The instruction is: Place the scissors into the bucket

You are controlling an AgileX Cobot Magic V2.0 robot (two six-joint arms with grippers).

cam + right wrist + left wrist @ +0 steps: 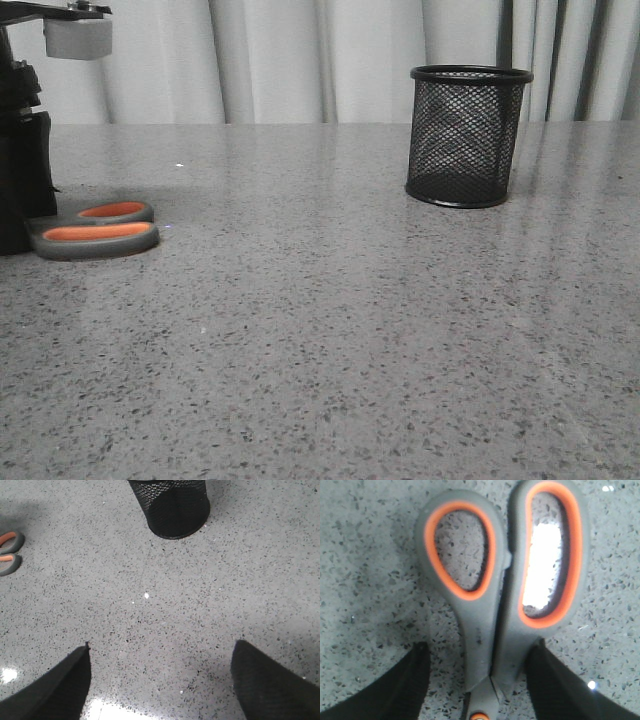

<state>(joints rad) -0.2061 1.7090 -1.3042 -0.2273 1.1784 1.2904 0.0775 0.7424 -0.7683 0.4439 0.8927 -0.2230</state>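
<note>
The scissors (495, 605), with dark grey plastic handles lined orange inside the finger loops, lie flat on the speckled grey stone table (330, 340), well apart from the bucket (468, 135), a small black wire-mesh cylindrical pen cup with solid rim and base, which stands upright.

Left gripper (480, 680): jaws apart, one black finger on each side of the scissor handle shanks near the pivot. No contact is visible.

Right gripper (160, 680): jaws apart, empty, above bare table, near the bucket.

Probable faults from this state:

1. Slip on closure. The shanks taper and are smooth plastic; a grip this close to the pivot may let the scissors rotate or drop.
2. Blades opening. Uneven pressure on the two shanks may spread the handles.
3. Bucket tip-over. The scissors appear longer than the bucket is tall; a tilted or off-centre insertion may strike the rim and topple the light mesh bucket.
</note>
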